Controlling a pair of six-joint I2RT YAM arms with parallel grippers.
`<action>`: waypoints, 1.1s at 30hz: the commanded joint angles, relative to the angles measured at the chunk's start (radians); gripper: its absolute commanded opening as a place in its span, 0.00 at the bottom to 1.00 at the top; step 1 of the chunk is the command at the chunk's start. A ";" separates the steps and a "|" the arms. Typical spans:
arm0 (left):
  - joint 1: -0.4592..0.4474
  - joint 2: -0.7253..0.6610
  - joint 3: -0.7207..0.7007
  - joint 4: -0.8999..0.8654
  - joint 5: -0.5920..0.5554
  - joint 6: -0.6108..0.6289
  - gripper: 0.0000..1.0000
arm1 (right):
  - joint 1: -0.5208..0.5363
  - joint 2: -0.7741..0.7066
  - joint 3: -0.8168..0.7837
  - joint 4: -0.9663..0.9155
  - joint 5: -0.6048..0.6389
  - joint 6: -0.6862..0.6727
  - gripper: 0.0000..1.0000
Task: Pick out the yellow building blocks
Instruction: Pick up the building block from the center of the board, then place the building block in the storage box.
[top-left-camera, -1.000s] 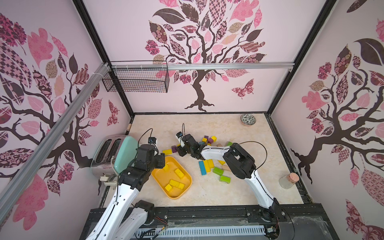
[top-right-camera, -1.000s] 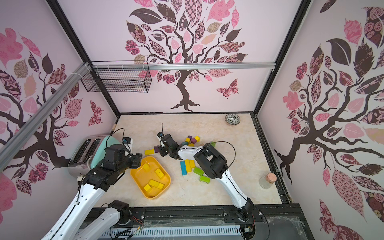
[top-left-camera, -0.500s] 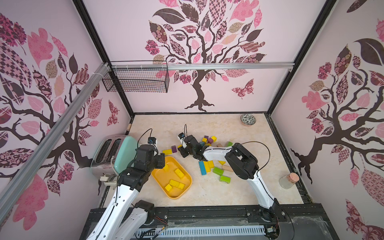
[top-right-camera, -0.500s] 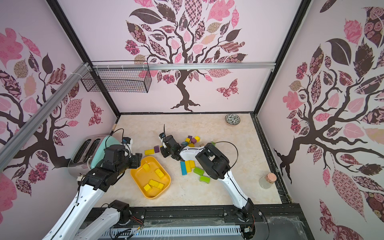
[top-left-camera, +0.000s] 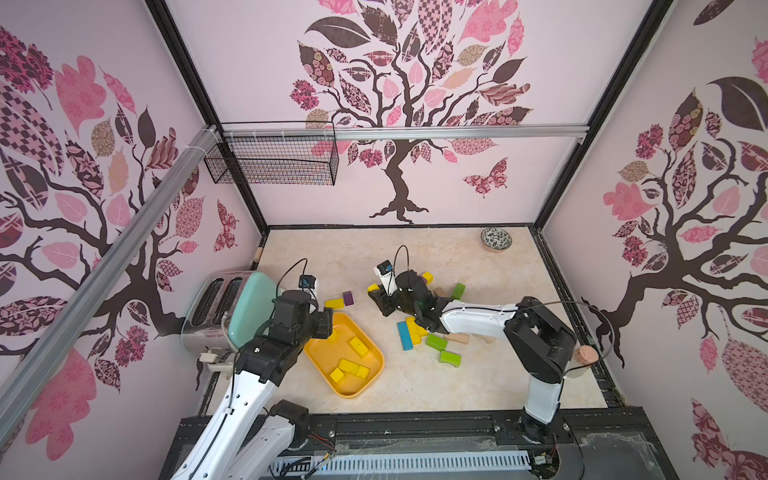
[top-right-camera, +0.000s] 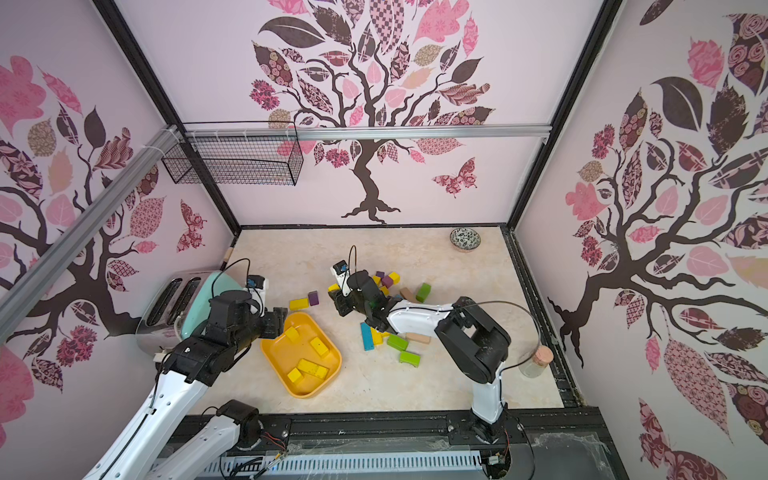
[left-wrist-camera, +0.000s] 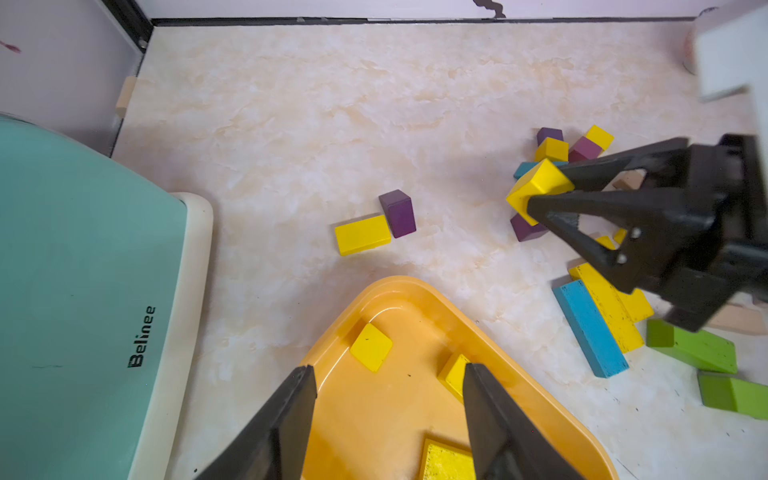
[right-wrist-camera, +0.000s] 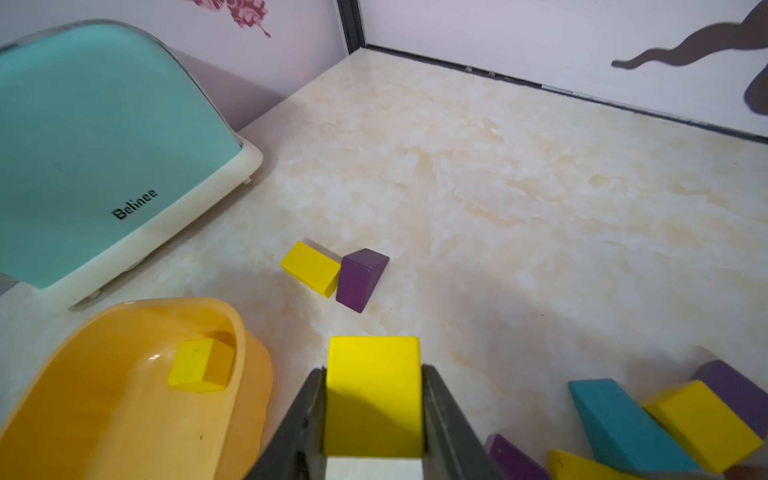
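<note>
right fingers: clamped on the held yellow block, one finger on each side face. in the right wrist view the block's long axis runs along the fingers and its far end pokes out past the tips. the left wrist view shows the same block from the side, at the very tips, one corner tilted up. cannot tell if it is clear of the desk.

left fingers: apart, nothing between them, hanging over one end of the orange tray.

ahead of the right fingers: loose yellow block flat on the desk, one short end touching a purple block, long axis pointing roughly toward the toaster.

behind the right fingers, under that arm: long yellow bar lying flat, side by side with and touching a blue bar, long axes parallel.

beside the right fingers: two yellow cubes in the pile, against purple pieces.

tray blocks: a top view shows four, all flat. the right wrist view shows only one. the left wrist view shows three, two cut off by the left fingers or the picture's edge.
</note>
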 joint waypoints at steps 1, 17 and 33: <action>-0.019 0.018 0.018 0.000 0.029 -0.006 0.63 | -0.005 -0.102 -0.067 0.022 -0.025 -0.004 0.31; -0.009 -0.003 0.021 0.014 -0.002 -0.004 0.63 | 0.114 -0.434 -0.342 0.000 -0.139 -0.281 0.32; -0.003 -0.170 0.000 0.001 -0.124 -0.043 0.62 | 0.168 -0.493 -0.413 0.026 -0.184 -0.394 0.29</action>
